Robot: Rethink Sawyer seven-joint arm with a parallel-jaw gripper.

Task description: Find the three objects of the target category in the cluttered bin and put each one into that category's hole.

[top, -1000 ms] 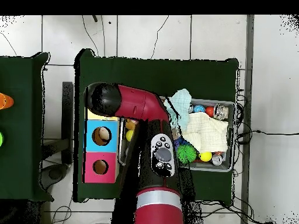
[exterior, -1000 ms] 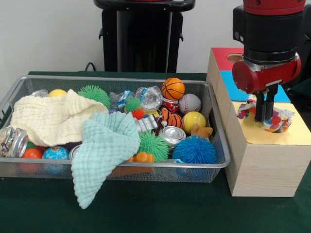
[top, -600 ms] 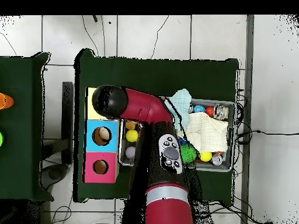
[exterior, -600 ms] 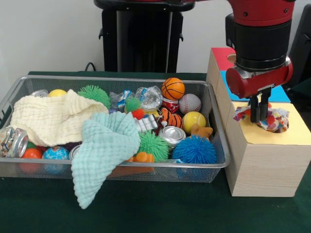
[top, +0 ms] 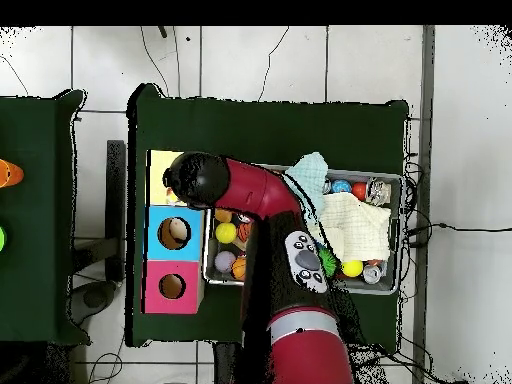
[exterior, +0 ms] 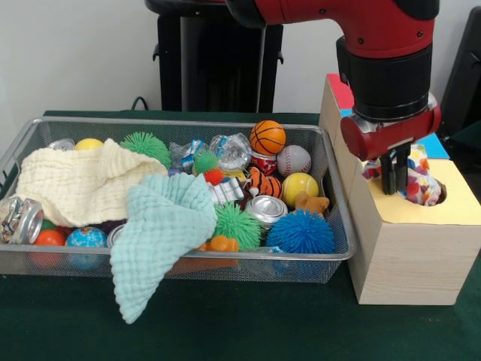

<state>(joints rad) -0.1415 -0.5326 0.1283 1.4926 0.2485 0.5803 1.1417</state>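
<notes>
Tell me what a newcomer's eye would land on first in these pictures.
The big red and black robot arm dominates, its gripper down over the hole in the yellow section of the wooden box, beside a crinkly multicoloured wrapper sitting in that hole. Left of the box, the wire mesh bin brims with clutter: a mint green waffle cloth draped over its front rim, a cream cloth, and an orange mini basketball.

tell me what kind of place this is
Most likely a robotics lab set up for a sorting test. A red arm works at a green-covered table holding a wire bin of mixed toys and cloths beside a wooden box with coloured holes; cables trail over the tiled floor.
</notes>
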